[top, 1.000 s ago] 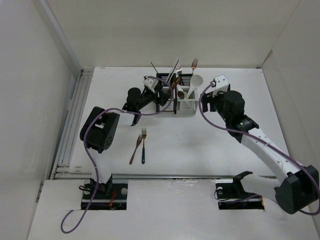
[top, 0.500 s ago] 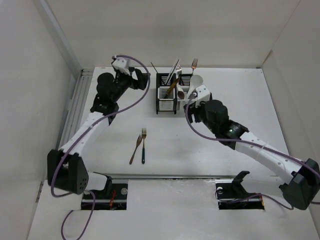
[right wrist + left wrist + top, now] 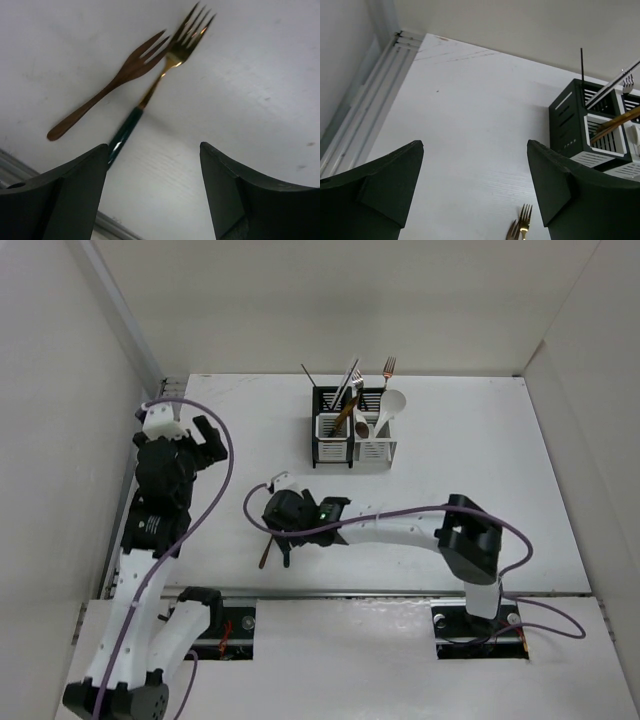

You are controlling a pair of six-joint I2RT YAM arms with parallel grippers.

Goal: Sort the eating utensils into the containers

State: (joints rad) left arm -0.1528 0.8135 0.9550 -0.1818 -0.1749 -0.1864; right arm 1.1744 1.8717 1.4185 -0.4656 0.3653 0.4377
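Two forks lie side by side on the table. One is a brown fork (image 3: 107,90), the other a gold fork with a dark green handle (image 3: 161,82). Only their handle ends (image 3: 265,556) show from the top, below my right gripper (image 3: 278,530). That gripper (image 3: 154,147) hovers open just above and beside the green handle, holding nothing. The two joined containers (image 3: 352,440) stand at the back with several utensils upright in them, among them a white spoon (image 3: 393,405) and a fork (image 3: 388,368). My left gripper (image 3: 207,440) is open and empty at the far left. In its own view, the left gripper (image 3: 475,175) sees the fork tines (image 3: 522,227) and the containers (image 3: 587,132).
A metal rail (image 3: 140,500) runs along the table's left edge beside the left arm. White walls close in the table on the left, back and right. The right arm stretches across the near part of the table from its base (image 3: 480,625).
The left arm has swung back from the containers to the far left, its jaws opening wider. The right arm has swept from beside the containers down to the two forks.
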